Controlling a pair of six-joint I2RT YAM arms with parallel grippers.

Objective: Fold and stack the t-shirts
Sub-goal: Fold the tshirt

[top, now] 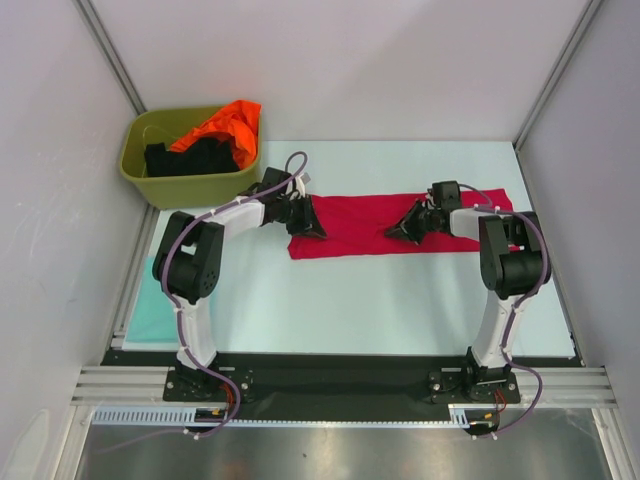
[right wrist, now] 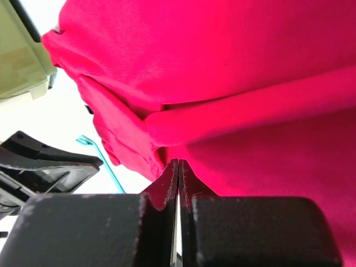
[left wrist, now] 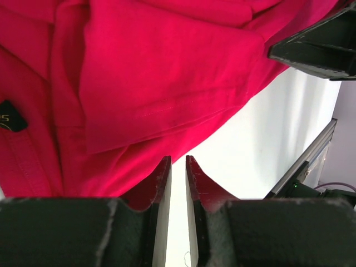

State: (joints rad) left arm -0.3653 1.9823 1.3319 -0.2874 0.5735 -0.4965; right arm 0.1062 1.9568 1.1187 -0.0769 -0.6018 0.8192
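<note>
T-shirts at the folding stage: the red shirt (top: 360,225) lies across the middle of the table (top: 380,300) as a long band, a sleeve turned in over the body, with both arms reaching onto it; the left gripper (top: 308,224) sits at the band's left end, near the tub (top: 150,180); the right gripper (top: 402,232) sits right of the middle; the left wrist view shows the left gripper's (left wrist: 177,167) fingers a sliver apart at the shirt's edge, bare table in the gap and nothing held; the right wrist view shows the right gripper's (right wrist: 178,167) fingers pressed together at a thick fold of red, seemingly with cloth nipped at the tips; a teal shirt (top: 150,300) lies folded at the table's left edge, well apart from the red one; an orange shirt (top: 230,122) and a black shirt (top: 195,158) sit heaped in the tub at the far left corner, not yet folded; by this showing the step in hand is the crosswise fold of the red band, with most of the job left; the next move calls for the left gripper to close on its end of the cloth, both layers caught, then for one end to be carried over the other with edges squared, before the packet goes onto the teal shirt
</note>
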